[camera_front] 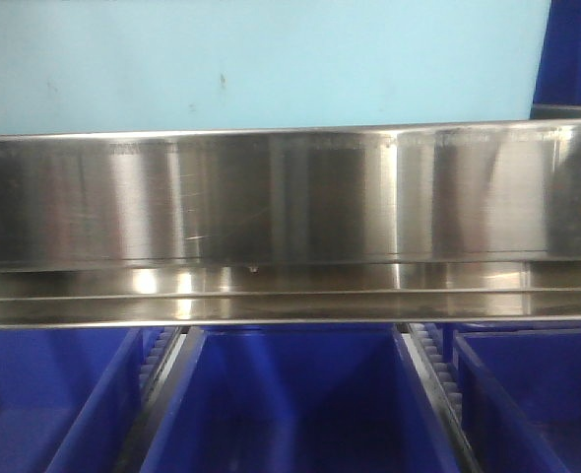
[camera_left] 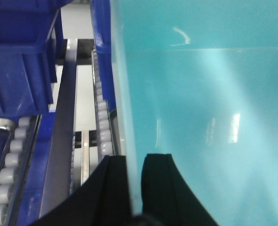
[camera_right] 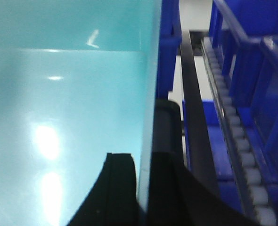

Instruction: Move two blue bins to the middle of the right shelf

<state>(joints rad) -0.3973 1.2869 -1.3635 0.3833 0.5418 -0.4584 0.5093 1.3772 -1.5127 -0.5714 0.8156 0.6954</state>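
Note:
A pale teal-blue bin fills both wrist views. In the left wrist view my left gripper [camera_left: 135,159] is shut on the bin's left wall [camera_left: 125,94], one black finger inside and one outside. In the right wrist view my right gripper [camera_right: 145,150] is shut on the bin's right wall [camera_right: 148,94] in the same way. The bin's smooth inner face [camera_right: 68,94] shows light glare. A pale blue surface [camera_front: 261,59] fills the top of the front view; I cannot tell whether it is this bin. Neither gripper shows in the front view.
A stainless steel shelf rail [camera_front: 290,197] runs across the front view. Three dark blue bins [camera_front: 290,404] sit in a row below it. Roller tracks [camera_left: 103,122] and dark blue bins [camera_left: 21,56] flank the held bin; more rollers [camera_right: 233,127] and bins [camera_right: 266,94] lie at its right.

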